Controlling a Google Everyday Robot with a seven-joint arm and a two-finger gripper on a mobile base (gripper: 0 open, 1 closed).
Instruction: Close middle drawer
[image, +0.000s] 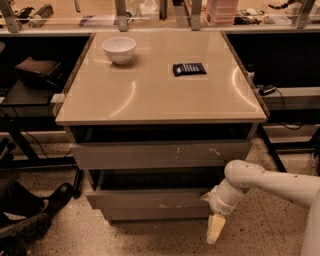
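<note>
Speckled floor (260, 232) — gripper (216, 229) hangs just beside open middle drawer (150, 198), fully open.

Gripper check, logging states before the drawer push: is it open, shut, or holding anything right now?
Gripper: open; it hangs low by the right front corner of the open middle drawer, with nothing visibly held.

Gripper (215, 229) is hanging beside the middle drawer (145, 198)'s right front corner. A black shoe (52, 199) is crowding the floor at left.
</note>
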